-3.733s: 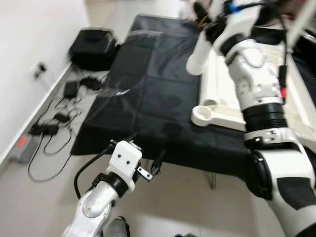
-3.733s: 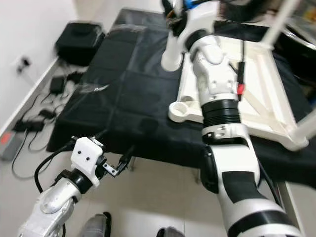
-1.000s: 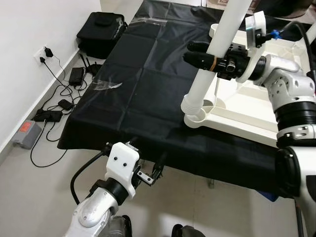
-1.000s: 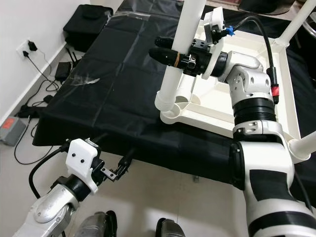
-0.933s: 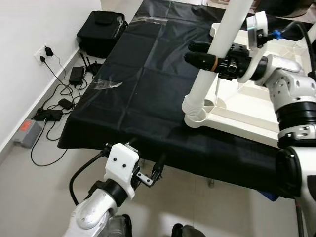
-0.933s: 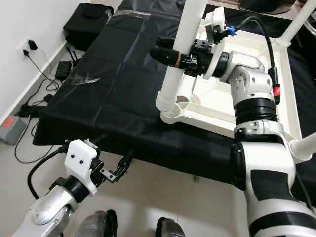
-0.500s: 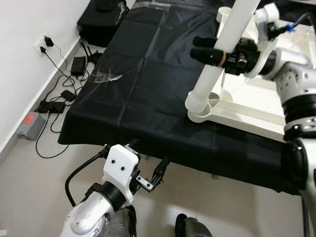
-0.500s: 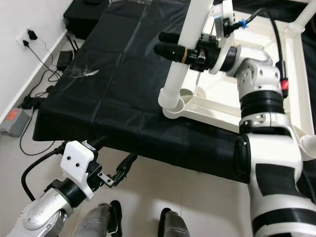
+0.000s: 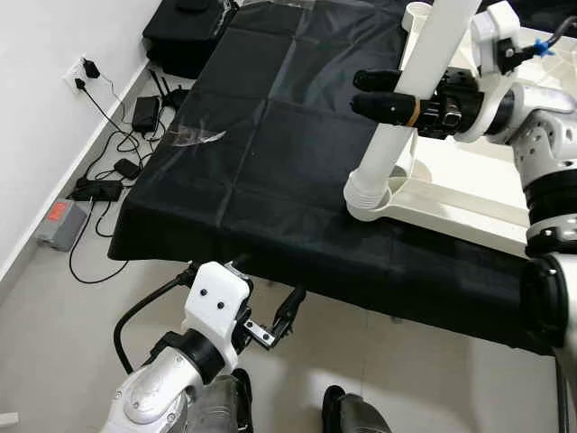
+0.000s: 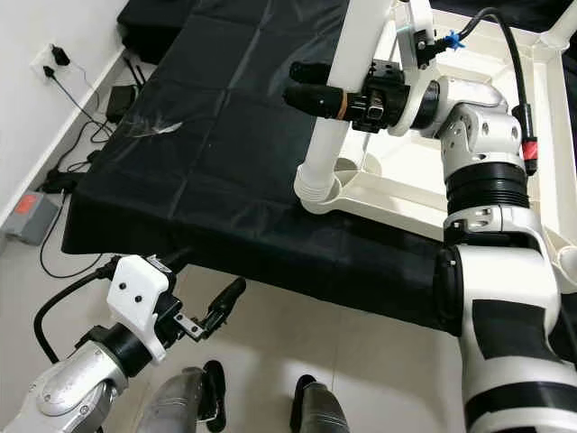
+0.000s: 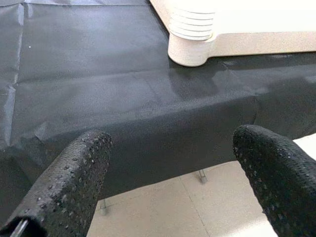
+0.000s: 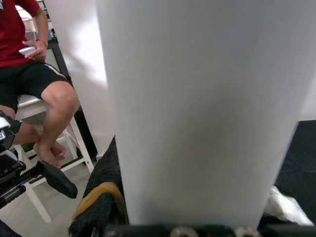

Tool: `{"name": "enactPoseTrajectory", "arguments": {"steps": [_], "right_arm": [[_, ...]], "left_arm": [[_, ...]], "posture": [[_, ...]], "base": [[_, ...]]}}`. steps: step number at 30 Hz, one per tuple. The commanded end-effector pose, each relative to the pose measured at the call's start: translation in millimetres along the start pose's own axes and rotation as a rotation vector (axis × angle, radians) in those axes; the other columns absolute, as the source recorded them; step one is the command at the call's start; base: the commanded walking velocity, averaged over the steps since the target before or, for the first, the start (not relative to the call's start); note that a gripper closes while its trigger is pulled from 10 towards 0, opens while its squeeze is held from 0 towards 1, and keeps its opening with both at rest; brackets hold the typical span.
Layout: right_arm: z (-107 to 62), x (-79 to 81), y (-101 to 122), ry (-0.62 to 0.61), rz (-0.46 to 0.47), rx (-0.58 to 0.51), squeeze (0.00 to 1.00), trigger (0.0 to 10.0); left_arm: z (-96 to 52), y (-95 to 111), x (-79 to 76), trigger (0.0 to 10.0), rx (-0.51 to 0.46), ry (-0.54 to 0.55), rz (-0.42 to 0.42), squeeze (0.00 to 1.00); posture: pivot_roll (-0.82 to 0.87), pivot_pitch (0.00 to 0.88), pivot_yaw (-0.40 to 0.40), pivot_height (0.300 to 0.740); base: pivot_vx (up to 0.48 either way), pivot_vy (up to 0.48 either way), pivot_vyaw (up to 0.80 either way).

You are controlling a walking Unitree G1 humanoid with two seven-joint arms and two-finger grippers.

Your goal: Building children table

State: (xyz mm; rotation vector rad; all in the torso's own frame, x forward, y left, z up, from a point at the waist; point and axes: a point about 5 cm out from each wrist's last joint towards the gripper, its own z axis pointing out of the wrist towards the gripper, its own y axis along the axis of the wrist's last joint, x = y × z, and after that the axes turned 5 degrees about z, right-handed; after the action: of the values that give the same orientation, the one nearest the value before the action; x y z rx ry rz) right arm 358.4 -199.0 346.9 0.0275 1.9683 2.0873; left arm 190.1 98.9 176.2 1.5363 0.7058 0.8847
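Note:
A white children's table point(image 9: 469, 194) lies upside down on a black-covered table point(image 9: 270, 153). A white table leg point(image 9: 406, 117) stands tilted with its ribbed base in the near corner socket point(image 9: 370, 206). My right gripper point(image 9: 361, 93) is shut on this leg halfway up, and its black fingers stick out past it. In the right wrist view the leg point(image 12: 197, 108) is right in front of the camera. My left gripper point(image 11: 168, 163) is open just in front of the table's front edge, with nothing between its fingers.
A second white leg point(image 10: 559, 27) stands at the far corner of the frame. A black bag point(image 9: 194, 18), chargers and cables point(image 9: 99, 171) lie on the floor by the left wall. A person in a red shirt point(image 12: 34, 74) sits on a stool off to my left.
Since the earliest frames the right arm has brought the leg down into the corner socket. Over the last second the leg stays there; the camera has shifted a little.

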Motion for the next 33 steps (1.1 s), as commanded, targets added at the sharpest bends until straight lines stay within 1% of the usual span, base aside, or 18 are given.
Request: {"name": "enactPoseTrajectory", "arguments": {"steps": [1,6,9,14,22,25,26,29,30,31,32,33], "right_arm": [[-6.5,1.1,-6,-0.004,-0.002,0.050,0.00,10.0],[-12.8,-0.5,-7,-0.034,-0.011,0.080,0.00,10.0],[-18.0,-2.9,-7,-0.080,-0.028,0.095,0.00,10.0],[-20.1,-4.6,-6,-0.108,-0.034,0.088,0.00,10.0],[-19.8,-4.8,-9,-0.105,-0.023,0.080,0.00,10.0],[-18.6,-4.1,-15,-0.100,-0.014,0.075,0.00,10.0],[-17.8,-3.4,-20,-0.105,-0.007,0.079,0.00,10.0],[-17.8,-3.4,-20,-0.105,-0.007,0.079,0.00,10.0],[-17.0,-1.8,-27,-0.105,0.003,0.081,0.00,10.0],[-17.0,-1.8,-27,-0.105,0.003,0.081,0.00,10.0],[-15.2,0.9,-33,-0.107,0.015,0.083,0.00,10.0],[-15.2,0.9,-33,-0.107,0.015,0.083,0.00,10.0]], "left_arm": [[-3.9,-1,-1.8,10.0,0.020,-0.023,-0.001,0.00],[-4.3,0,-0.8,10.0,0.024,-0.025,0.003,0.00],[-3.5,1,-0.7,10.0,0.022,-0.029,0.003,0.00],[-3.1,1,-0.3,10.0,0.024,-0.032,0.004,0.00],[-3.9,1,0.2,10.0,0.030,-0.034,0.011,0.00],[-3.9,1,0.5,10.0,0.031,-0.034,0.014,0.00],[-3.6,2,1.1,10.0,0.030,-0.031,0.015,0.00],[-3.6,2,1.1,10.0,0.030,-0.031,0.015,0.00],[-3.0,2,1.5,10.0,0.030,-0.028,0.015,0.00],[-3.0,2,1.5,10.0,0.030,-0.028,0.015,0.00],[-2.6,1,1.7,10.0,0.030,-0.027,0.013,0.00],[-2.6,1,1.7,10.0,0.030,-0.027,0.013,0.00]], "posture": [[0.22,0.337,-0.010,0.740],[0.22,0.339,-0.009,0.740],[0.22,0.345,-0.008,0.740],[0.22,0.348,-0.008,0.740],[0.22,0.354,-0.004,0.740],[0.22,0.356,-0.010,0.740],[0.22,0.357,-0.008,0.740],[0.22,0.357,-0.008,0.740],[0.22,0.357,-0.007,0.740],[0.22,0.357,-0.007,0.740],[0.21,0.356,-0.010,0.740],[0.21,0.356,-0.010,0.740]], "base": [[0.000,0.000,0.00],[0.000,0.000,0.00],[0.000,0.000,0.00],[0.000,0.000,0.00],[0.000,0.000,0.00],[0.000,0.000,0.00],[0.000,0.000,0.00],[0.000,0.000,0.00],[0.000,0.000,0.00],[0.000,0.000,0.00],[0.000,0.000,0.00],[0.000,0.000,0.00]]}}
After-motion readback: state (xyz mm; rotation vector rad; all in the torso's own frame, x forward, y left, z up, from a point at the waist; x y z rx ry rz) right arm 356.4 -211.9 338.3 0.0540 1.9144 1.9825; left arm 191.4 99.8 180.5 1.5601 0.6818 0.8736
